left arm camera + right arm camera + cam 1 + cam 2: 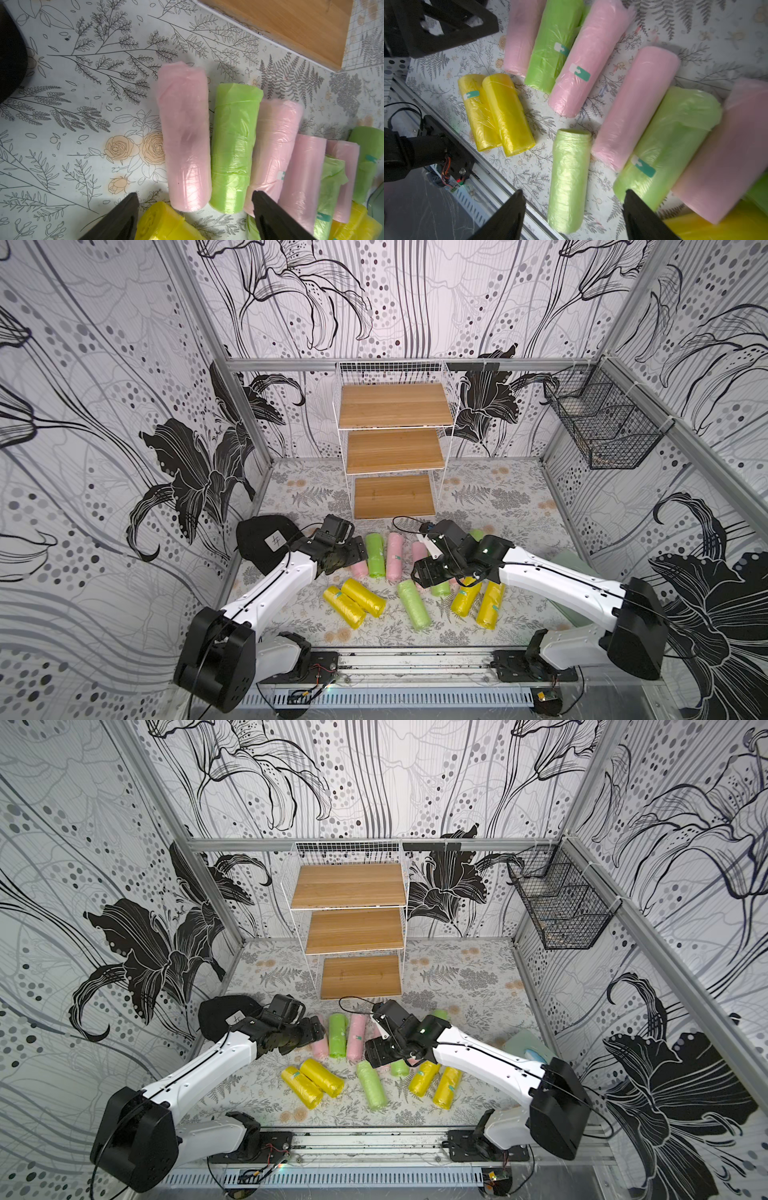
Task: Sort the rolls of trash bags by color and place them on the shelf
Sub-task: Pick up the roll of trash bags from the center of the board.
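Observation:
Pink, light green and yellow rolls of trash bags lie on the floral table in front of the shelf (395, 406), whose three wooden boards are bare. My left gripper (194, 193) hovers open over the leftmost pink roll (184, 135) and the green roll (234, 145) beside it, holding nothing. My right gripper (574, 190) is open above a pale green roll (569, 176), which lies between its fingers without touching them. Two yellow rolls (353, 601) lie side by side at the front, and two more yellow rolls (478, 601) show under the right arm.
A black wire basket (602, 427) hangs on the right wall. A black cap-like object (266, 539) lies at the table's left edge, behind the left arm. A pale green flat thing (569, 572) lies at the right edge. The arms' metal rail (415, 659) runs along the front.

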